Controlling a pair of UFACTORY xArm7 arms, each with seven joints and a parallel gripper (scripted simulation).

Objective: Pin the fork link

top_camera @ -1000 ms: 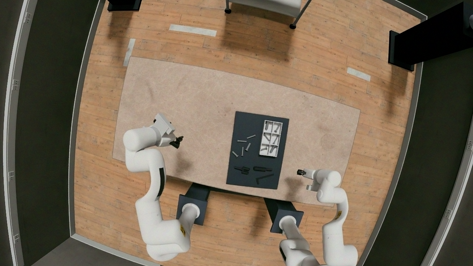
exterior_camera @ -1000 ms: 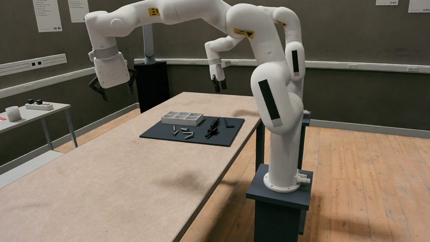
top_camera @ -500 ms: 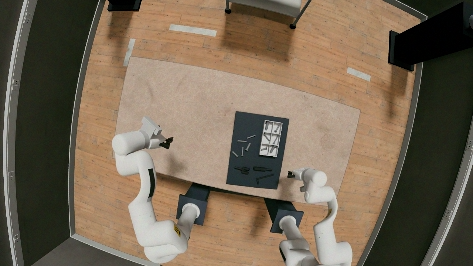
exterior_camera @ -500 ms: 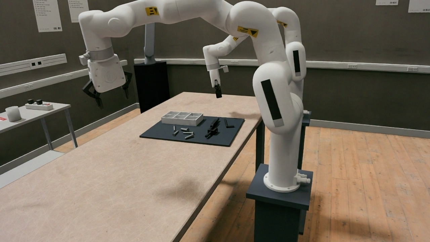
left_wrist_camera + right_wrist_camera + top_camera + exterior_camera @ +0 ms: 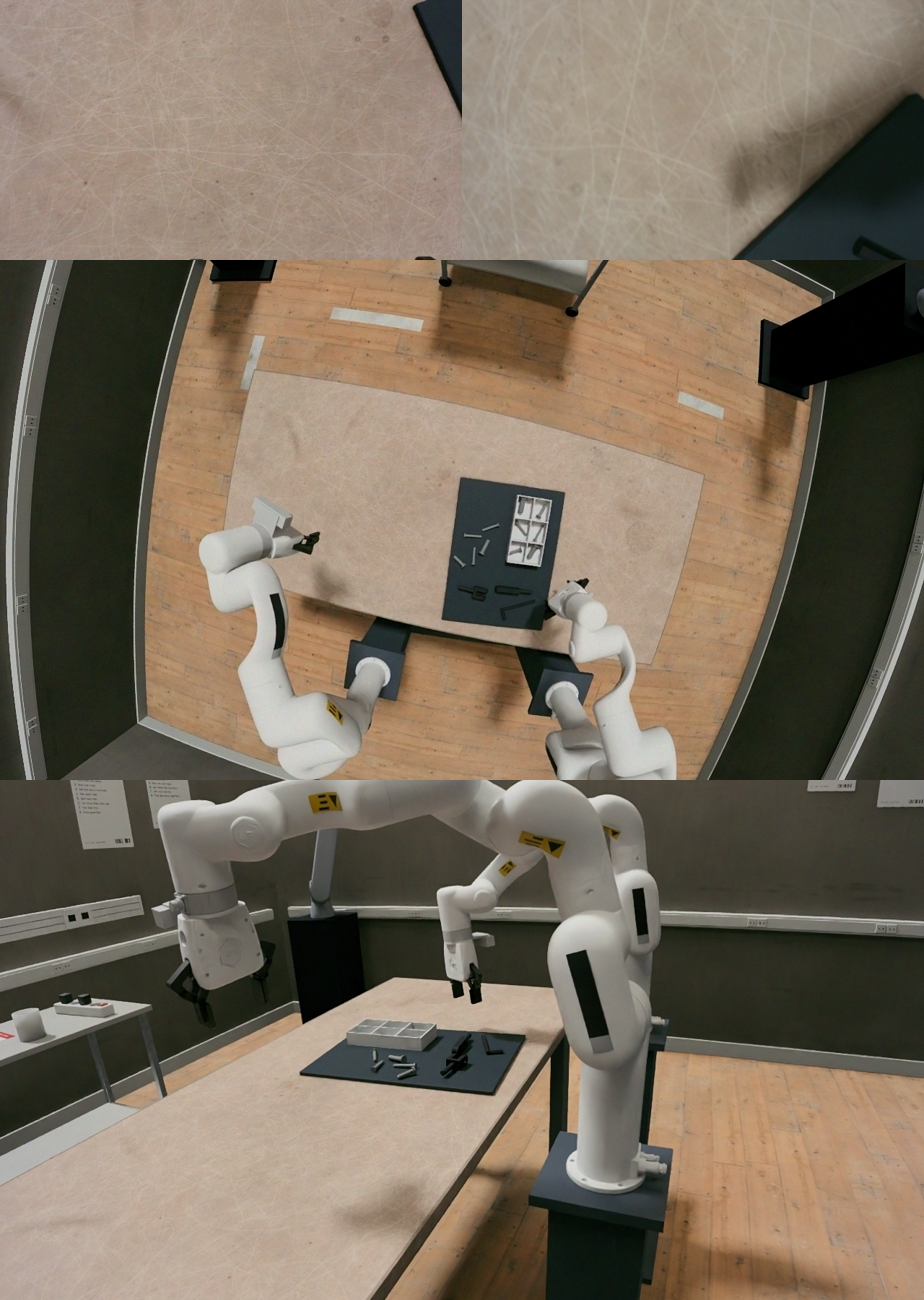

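Observation:
The fork link (image 5: pixel 478 593) (image 5: pixel 454 1064) lies on the dark mat (image 5: pixel 478 492) (image 5: pixel 336 1072). Beside it lies a dark elongated part (image 5: pixel 510 590) (image 5: pixel 461 1045), perhaps the eye plate; its eye is not clear. Several loose grey headed pins, among them a thick one (image 5: pixel 484 547) (image 5: pixel 396 1058) and a thin one (image 5: pixel 473 536), lie on the mat; I cannot tell which is 12 mm. My left gripper (image 5: pixel 310 542) (image 5: pixel 234 1006) is open and empty, high above the table left of the mat. My right gripper (image 5: pixel 565 597) (image 5: pixel 466 993) is open and empty above the mat's near right corner.
The white six-compartment parts box (image 5: pixel 529 530) (image 5: pixel 391 1034) stands on the mat and holds more pins. A black L-shaped key (image 5: pixel 517 606) (image 5: pixel 491 1050) lies near the mat's front edge; its end shows in the right wrist view (image 5: pixel 877 249).

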